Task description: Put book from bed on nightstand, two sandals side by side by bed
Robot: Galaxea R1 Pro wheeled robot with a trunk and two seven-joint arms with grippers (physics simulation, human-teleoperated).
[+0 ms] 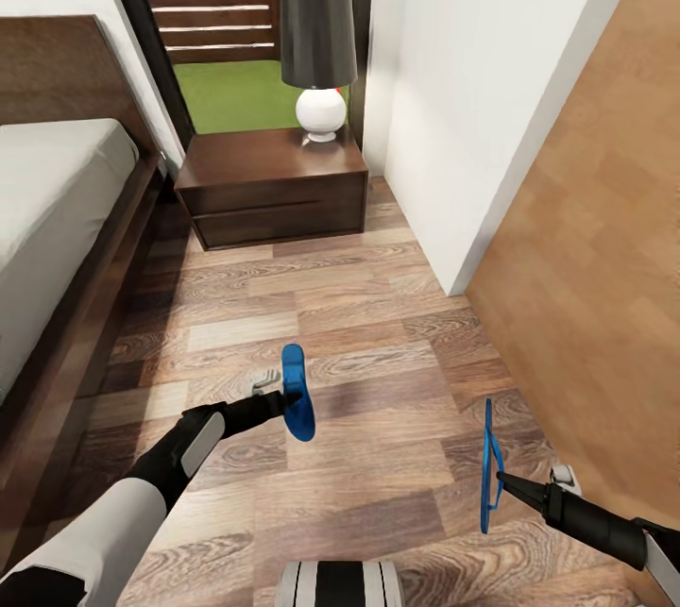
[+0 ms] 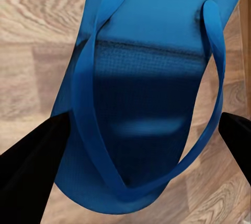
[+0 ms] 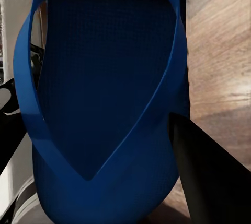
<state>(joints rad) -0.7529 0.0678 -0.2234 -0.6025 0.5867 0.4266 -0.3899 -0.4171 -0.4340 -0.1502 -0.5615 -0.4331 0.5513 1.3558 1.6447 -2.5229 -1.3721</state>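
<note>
a blue sandal (image 1: 297, 392) is gripped on edge by the left tool (image 1: 283, 396), held above the plank floor (image 1: 378, 371) at about 7 o'clock from the picture's centre. in the left wrist view the sandal (image 2: 151, 104) is seen strap-side on, with a dark finger (image 2: 26, 166) at each side. the second sandal (image 1: 489, 465) is gripped by the right tool (image 1: 502, 480) at 5 o'clock, also on edge; in the right wrist view its sole (image 3: 104, 104) is crossed by one black finger (image 3: 209, 177). the two sandals are well apart. the bed (image 1: 57, 201) is seen along 9 o'clock, its frame edge bordering an open strip of floor. the nightstand (image 1: 274, 177), with a lamp (image 1: 319, 50) on it, is set at 12 o'clock beside the headboard. a white wall corner (image 1: 463, 210) closes the strip at 2 o'clock.
</note>
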